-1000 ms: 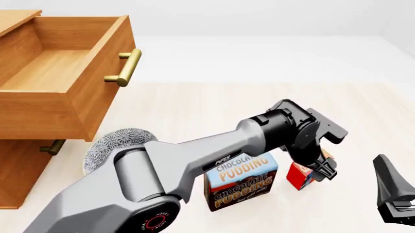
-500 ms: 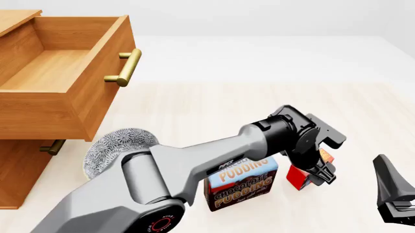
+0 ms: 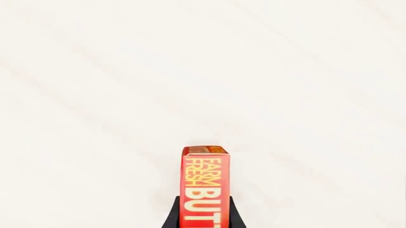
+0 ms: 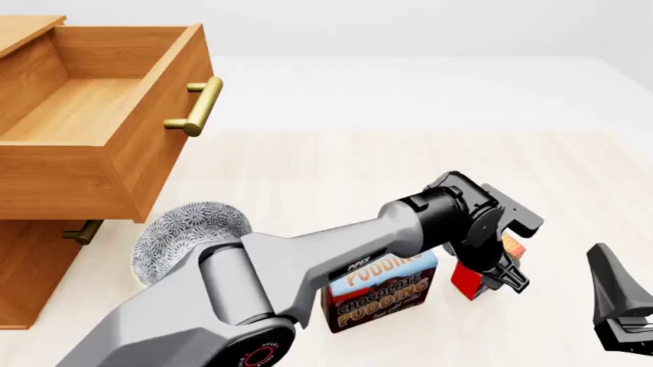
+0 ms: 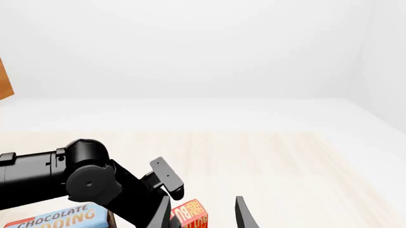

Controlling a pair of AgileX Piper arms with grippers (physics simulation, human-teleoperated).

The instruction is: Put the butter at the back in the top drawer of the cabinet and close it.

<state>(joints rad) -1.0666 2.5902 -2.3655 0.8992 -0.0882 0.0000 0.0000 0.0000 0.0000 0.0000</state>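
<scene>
The red butter (image 4: 472, 280) box stands upright on the table, near the front right. The cabinet's (image 4: 26, 267) top drawer (image 4: 97, 145) is pulled fully open at far left.

— What did the right wrist camera catch?

— The left arm (image 5: 70, 178), black and grey, reached in from the side, bent down over the butter (image 5: 189, 214). That red box stood on the pale counter (image 5: 304, 161), its lettering partly cut off at the frame's edge.

— Anything beside it?

— The chocolate pudding box (image 5: 60, 219), just its blue top showing, under the arm. Both dark fingers of the right pincer (image 5: 244, 216) poked up near the butter, apart from it. A sliver of brown wood (image 5: 5, 78) sat at the far edge.
</scene>
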